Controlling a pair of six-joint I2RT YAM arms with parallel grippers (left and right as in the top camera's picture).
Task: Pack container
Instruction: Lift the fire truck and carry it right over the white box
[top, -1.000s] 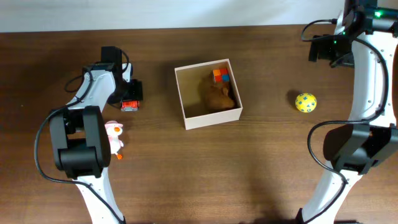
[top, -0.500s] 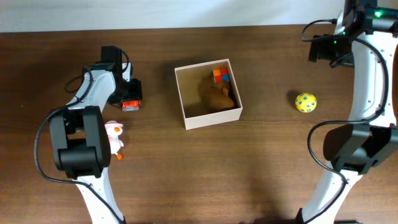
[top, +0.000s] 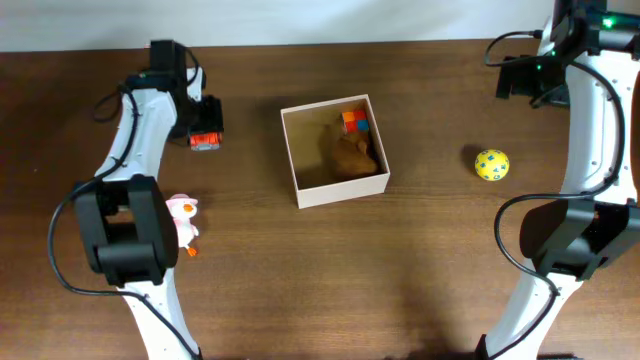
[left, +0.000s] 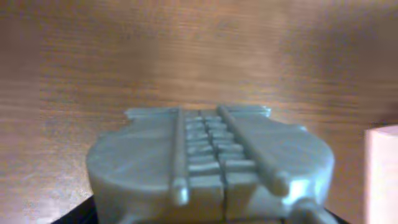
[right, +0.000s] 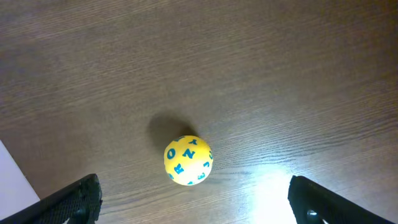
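Note:
The container (top: 342, 190) is a square white-walled box with a tan inside, at the table's middle. It holds a brown plush toy (top: 350, 155) and a small multicoloured cube (top: 355, 122). My left gripper (top: 205, 128) is shut on a red and grey toy (top: 205, 142) at the back left, apart from the container. The toy's grey ribbed side (left: 208, 162) fills the left wrist view. My right gripper (top: 528, 80) is open and empty at the back right. In the right wrist view its fingers (right: 199, 196) spread wide above a yellow ball with blue letters (right: 188, 160).
The yellow ball (top: 491, 165) lies on the table right of the container. A small pink toy (top: 183, 218) lies at the middle left beside the left arm. A pale edge (left: 382, 177) shows at the right of the left wrist view.
My left gripper has moved toward the back of the table, carrying the red and grey toy with it. The right arm, ball and container have not moved.

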